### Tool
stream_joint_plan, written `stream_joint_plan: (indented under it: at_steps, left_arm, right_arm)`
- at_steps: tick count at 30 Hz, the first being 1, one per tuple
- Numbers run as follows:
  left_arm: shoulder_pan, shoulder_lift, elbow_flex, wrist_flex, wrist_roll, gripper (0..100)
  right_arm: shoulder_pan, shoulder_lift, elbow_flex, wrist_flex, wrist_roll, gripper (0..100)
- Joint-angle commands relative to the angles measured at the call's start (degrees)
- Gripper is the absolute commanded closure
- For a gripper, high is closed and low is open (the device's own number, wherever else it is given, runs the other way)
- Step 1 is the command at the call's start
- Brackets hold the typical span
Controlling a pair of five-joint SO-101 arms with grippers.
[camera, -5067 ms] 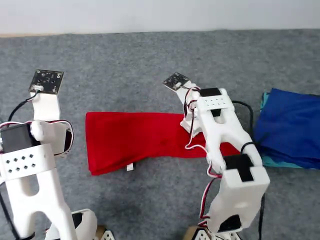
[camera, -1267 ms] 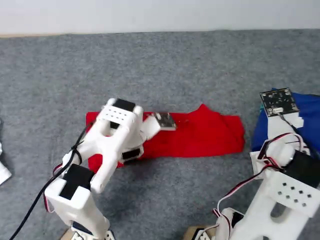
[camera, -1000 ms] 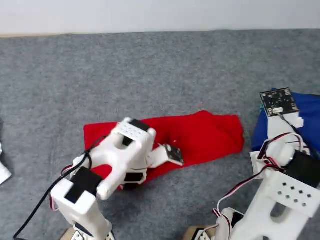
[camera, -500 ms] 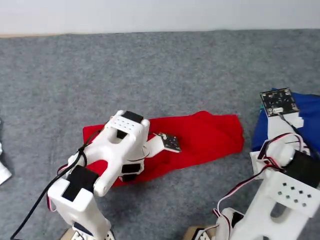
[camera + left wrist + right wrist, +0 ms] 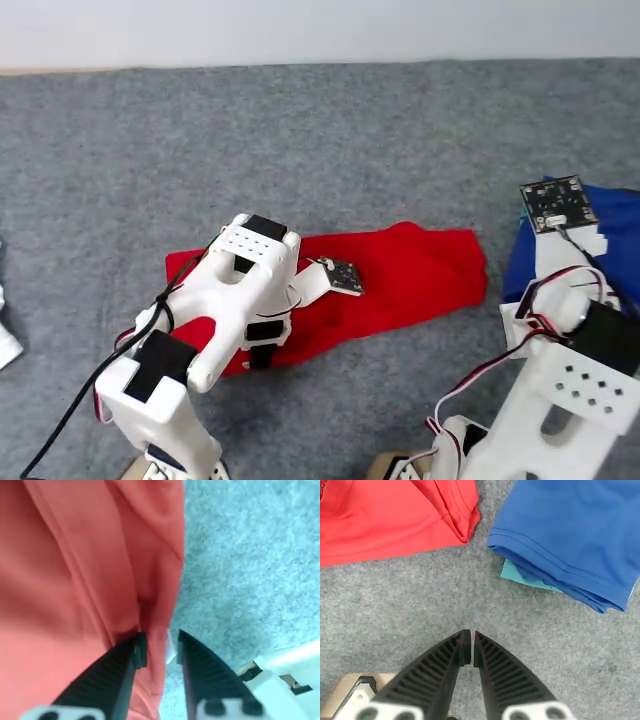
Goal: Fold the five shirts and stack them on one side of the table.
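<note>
The left pincer [image 5: 157,647] has its jaws open at the hem of the red shirt [image 5: 400,270], mid-frame in the high view. A thin pinch there may slip and bunch the fold. The right pincer [image 5: 471,647] is clenched, empty.

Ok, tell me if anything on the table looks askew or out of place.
The red shirt lies slanted and bunched rather than flat, one fold between the left arm's open jaws. Beside it, a teal garment pokes out unevenly from under the folded blue shirt.
</note>
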Motion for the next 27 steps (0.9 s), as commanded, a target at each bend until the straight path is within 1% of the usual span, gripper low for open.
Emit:
stream_joint_plan:
  at_steps: [1, 6, 10, 12, 14, 16, 19, 22, 24, 27]
  left_arm:
    - [0.18, -1.32, -2.86, 2.55, 0.44, 86]
    - [0.26, -8.7, -8.92, 9.41, 0.53, 86]
    - [0.26, -18.55, -10.07, 8.97, 0.53, 86]
    - [0.79, -22.33, -9.8, 6.42, 0.7, 87]
    - [1.23, -23.74, -9.63, 2.81, 4.31, 88]
    - [1.49, -23.65, -9.36, -2.02, 9.32, 92]
    - [2.46, -21.63, -8.4, -9.23, 14.42, 99]
    - [2.9, -19.96, -8.75, -13.01, 21.71, 100]
    - [2.46, -20.04, -9.71, -13.89, 27.6, 100]
    - [1.41, -22.51, -11.12, -13.8, 33.05, 100]
  right_arm:
    - [0.13, -0.48, -0.18, 2.07, -0.26, 96.3]
    - [0.13, -0.48, -0.18, 2.07, -0.26, 96.3]
    - [0.13, -0.48, -0.18, 2.07, -0.26, 96.3]
    - [0.13, -0.48, -0.18, 2.07, -0.26, 96.3]
    - [0.13, -0.48, -0.09, 2.07, -0.35, 96.3]
    - [0.13, -0.48, -0.09, 2.07, -0.44, 96.3]
    - [0.13, -0.48, -0.09, 2.15, -0.53, 96.4]
    - [-0.57, -0.48, -0.09, 2.15, -0.53, 96.5]
    - [-3.47, -0.48, -0.09, 2.24, -0.53, 96.6]
    - [-10.33, -0.4, 0.18, 2.24, -0.79, 96.6]
